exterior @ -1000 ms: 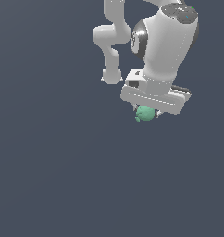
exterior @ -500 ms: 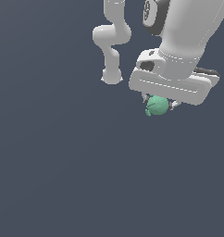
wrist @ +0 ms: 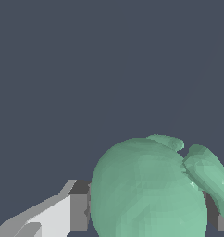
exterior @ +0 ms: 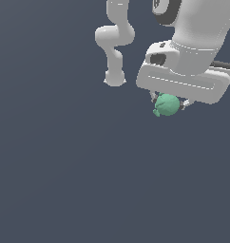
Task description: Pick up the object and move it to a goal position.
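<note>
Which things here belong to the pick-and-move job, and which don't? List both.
Part of the job:
- teal-green object, held between the fingers
- gripper, shut on it

Not part of the job:
- a second, idle robot arm, and the plain dark background

The blob (exterior: pixel 167 105) is a plain teal-green, paler and minty where light catches it, with no markings; in the wrist view the blob (wrist: pixel 148 190) shows faint faceted shading and a slightly lighter nub at its two o'clock. The gripper (exterior: pixel 168 103) above it is white with light grey shading, and its finger (wrist: pixel 63 213) is white with a darker grey pad. The arm (exterior: pixel 114 42) is glossy white, with a black ring near twelve o'clock. The background (exterior: pixel 64 180) is a flat, dark slate blue-grey.
</note>
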Available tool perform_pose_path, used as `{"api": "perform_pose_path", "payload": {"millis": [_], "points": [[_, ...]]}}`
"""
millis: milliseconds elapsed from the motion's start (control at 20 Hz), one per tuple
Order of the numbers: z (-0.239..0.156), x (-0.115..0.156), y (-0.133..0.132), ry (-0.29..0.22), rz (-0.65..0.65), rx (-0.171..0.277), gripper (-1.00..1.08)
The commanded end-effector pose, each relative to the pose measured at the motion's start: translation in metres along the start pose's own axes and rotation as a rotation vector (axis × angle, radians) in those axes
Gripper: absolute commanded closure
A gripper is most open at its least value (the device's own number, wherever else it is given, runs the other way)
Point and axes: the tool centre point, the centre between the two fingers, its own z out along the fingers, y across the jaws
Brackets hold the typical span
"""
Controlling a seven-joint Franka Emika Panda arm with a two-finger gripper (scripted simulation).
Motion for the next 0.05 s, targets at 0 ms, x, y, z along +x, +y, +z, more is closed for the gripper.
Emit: {"api": "perform_pose_path", "payload": {"millis": [0], "points": [[-0.0014, 0.0005, -0.0006, 0.0, 0.0, 0.0, 1.08]]}}
